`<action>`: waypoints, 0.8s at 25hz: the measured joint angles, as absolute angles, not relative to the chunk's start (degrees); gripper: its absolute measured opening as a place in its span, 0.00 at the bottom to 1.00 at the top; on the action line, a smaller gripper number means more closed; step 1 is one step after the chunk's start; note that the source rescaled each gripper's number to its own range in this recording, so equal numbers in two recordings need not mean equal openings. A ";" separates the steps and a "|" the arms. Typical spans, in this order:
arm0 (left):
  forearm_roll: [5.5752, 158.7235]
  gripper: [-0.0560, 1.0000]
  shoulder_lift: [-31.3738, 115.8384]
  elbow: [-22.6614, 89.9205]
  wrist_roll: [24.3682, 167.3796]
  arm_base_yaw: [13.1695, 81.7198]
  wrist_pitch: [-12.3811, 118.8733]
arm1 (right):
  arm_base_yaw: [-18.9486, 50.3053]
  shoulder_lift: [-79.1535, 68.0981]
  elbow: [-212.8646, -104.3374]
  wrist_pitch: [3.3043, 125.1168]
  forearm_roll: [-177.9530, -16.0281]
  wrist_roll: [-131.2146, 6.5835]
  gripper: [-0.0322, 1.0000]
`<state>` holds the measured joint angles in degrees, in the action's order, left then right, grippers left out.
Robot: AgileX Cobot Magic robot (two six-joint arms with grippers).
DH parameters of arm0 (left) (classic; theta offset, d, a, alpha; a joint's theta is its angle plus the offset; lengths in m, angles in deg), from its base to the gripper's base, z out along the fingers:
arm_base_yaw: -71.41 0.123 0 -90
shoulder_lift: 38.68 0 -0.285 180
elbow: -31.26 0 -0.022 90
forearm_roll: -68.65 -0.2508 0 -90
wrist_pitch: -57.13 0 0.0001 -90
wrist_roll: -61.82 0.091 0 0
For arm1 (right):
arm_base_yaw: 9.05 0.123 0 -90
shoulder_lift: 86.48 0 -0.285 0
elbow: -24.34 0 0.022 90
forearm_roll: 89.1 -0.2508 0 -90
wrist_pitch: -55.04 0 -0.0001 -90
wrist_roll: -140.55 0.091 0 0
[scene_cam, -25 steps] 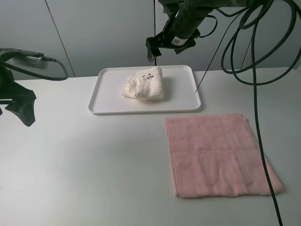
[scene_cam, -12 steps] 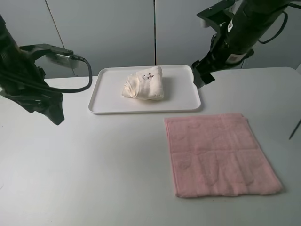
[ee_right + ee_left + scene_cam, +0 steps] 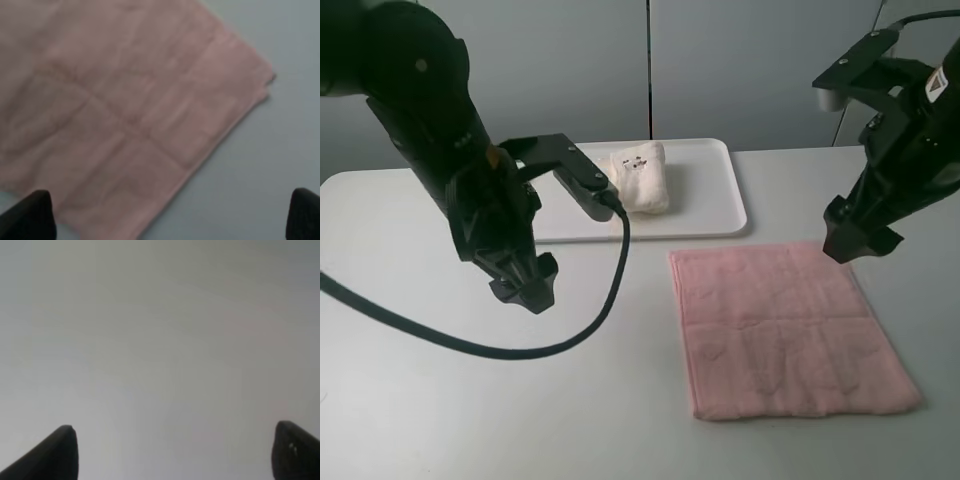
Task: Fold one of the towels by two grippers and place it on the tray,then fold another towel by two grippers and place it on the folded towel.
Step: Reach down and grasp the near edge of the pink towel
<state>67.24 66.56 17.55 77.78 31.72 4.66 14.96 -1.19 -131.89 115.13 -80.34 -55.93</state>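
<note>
1. Cream folded terry towel (image 3: 645,180): lies on flat white rectangular plastic tray (image 3: 712,200), at 12 o'clock on the white bench (image 3: 570,400).
2. Pink square terry towel (image 3: 780,330): spread flat, unfolded, at 4 o'clock on bench; near tray, not touching.
3. L fingers (image 3: 57,455): spread wide, empty; over bare bench, approx. 9 o'clock of pink towel, well apart from it.
4. R fingers (image 3: 30,217): spread wide, empty; over pink towel's 1 o'clock corner. Contact w/ cloth: none.

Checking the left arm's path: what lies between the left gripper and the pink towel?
Exterior high view: between left gripper and pink towel, bare table, crossed only by that arm's black cable.
</note>
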 joint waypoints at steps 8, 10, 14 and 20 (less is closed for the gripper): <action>64.43 0.99 70.40 17.55 85.52 22.32 13.46 | 14.96 -1.48 -129.06 124.00 -76.84 -74.19 1.00; 64.30 0.99 70.40 17.55 85.89 20.21 15.39 | 14.96 -1.58 -127.73 124.00 -79.01 -79.17 1.00; 64.08 0.99 71.73 17.68 86.00 16.02 16.73 | 14.96 -1.58 -121.99 119.98 -83.23 -90.35 1.00; 63.95 0.99 76.87 17.94 86.00 10.21 17.94 | 14.96 -1.70 -111.14 112.74 -84.09 -93.80 1.00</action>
